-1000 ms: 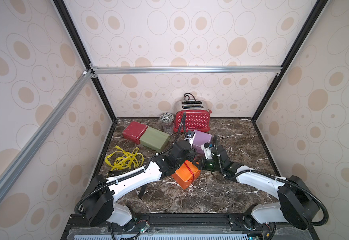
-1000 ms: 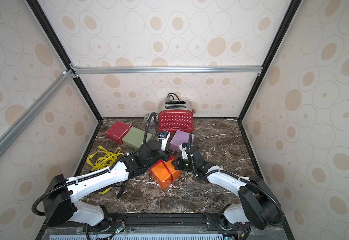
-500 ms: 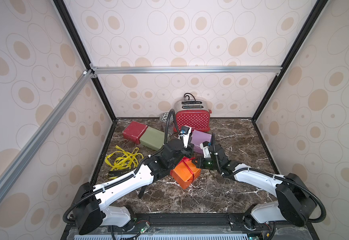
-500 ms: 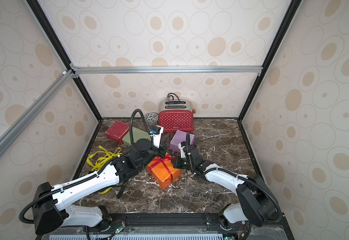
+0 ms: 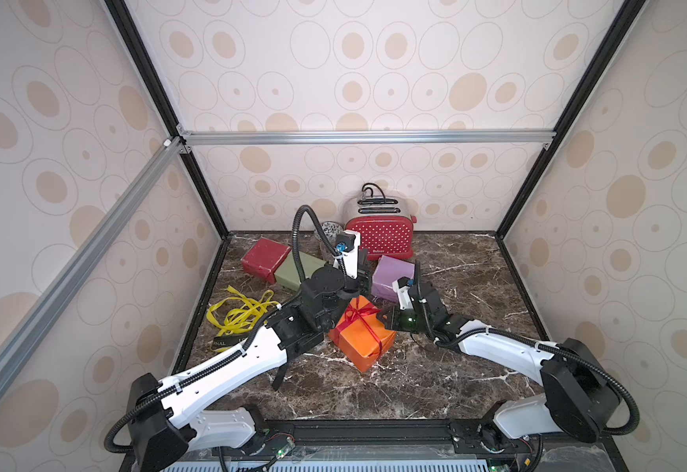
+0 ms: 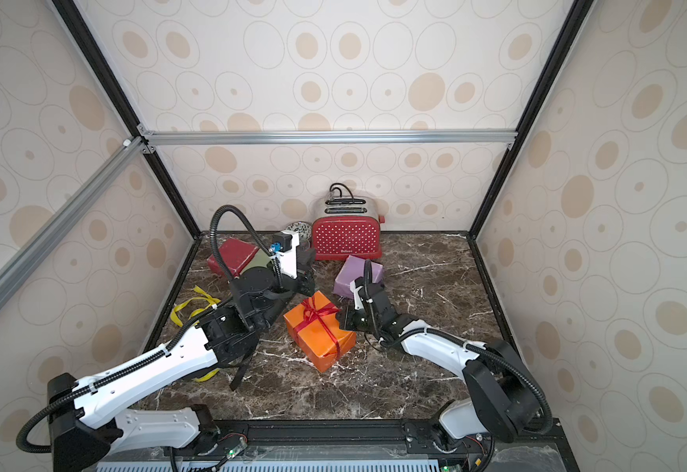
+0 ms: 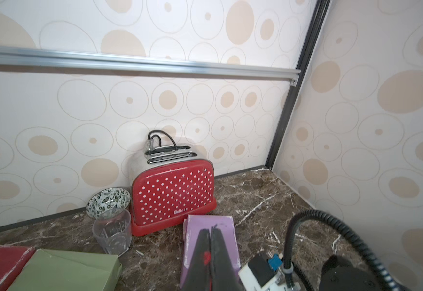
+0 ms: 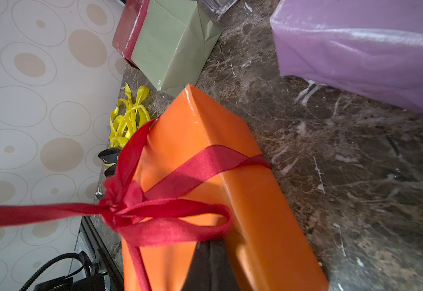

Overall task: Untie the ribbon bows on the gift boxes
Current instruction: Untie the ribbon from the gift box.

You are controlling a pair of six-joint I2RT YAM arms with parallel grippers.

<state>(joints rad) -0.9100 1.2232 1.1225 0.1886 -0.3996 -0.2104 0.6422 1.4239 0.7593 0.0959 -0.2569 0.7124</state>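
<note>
The orange gift box (image 5: 360, 339) (image 6: 321, 335) lies mid-table, wrapped in a red ribbon (image 5: 358, 312) (image 8: 180, 173) with its bow half pulled out. My left gripper (image 5: 366, 282) (image 7: 211, 228) hangs above the box's far end, shut on one red tail, and a bit of red shows between its fingers. That tail runs taut from the knot. My right gripper (image 5: 384, 318) (image 8: 210, 243) is shut at the box's right end, with the remaining bow loop drawn to its tips. The dark red (image 5: 266, 259), olive (image 5: 293, 271) and lilac (image 5: 393, 274) boxes carry no ribbon.
Loose yellow ribbons (image 5: 241, 312) and a black lettered one (image 5: 221, 343) lie by the left wall. A red dotted toaster (image 5: 378, 241), a patterned bowl (image 7: 108, 202) and a clear glass (image 7: 112, 231) stand at the back wall.
My left gripper has risen and drawn back from the orange box with the red tail, uncovering the box top and bow. My right gripper has stayed at the box's right end.
</note>
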